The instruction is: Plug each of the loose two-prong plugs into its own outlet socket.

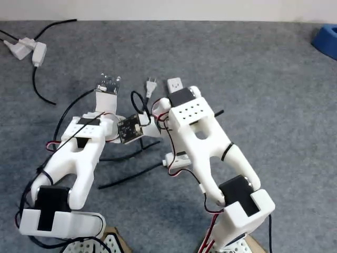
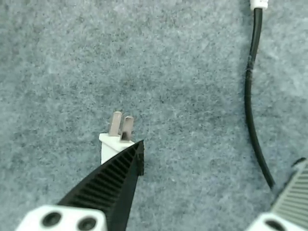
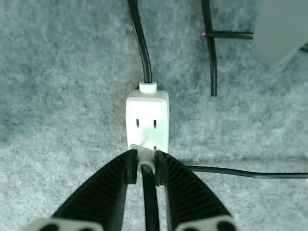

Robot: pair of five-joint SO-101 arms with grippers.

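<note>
The table [image 1: 263, 79] has a grey, felt-like top. A white outlet block [image 3: 147, 118] lies flat on it with its slots facing up, and a black cord [image 3: 139, 43] leaves one end. A white plug [image 1: 150, 85] is held at the near end of the block. A white two-prong plug [image 2: 113, 142] rests on the felt, apart from a curving cable [image 2: 250, 106]. Two white adapters [image 1: 26, 50] lie at the far left, and a blue object [image 1: 325, 39] at the far right corner.

A black finger [image 2: 113, 185] covers most of the white plug [image 2: 109, 147]. On the held plug [image 3: 142, 157] the prongs are hidden where it meets the outlet [image 3: 147, 118].
</note>
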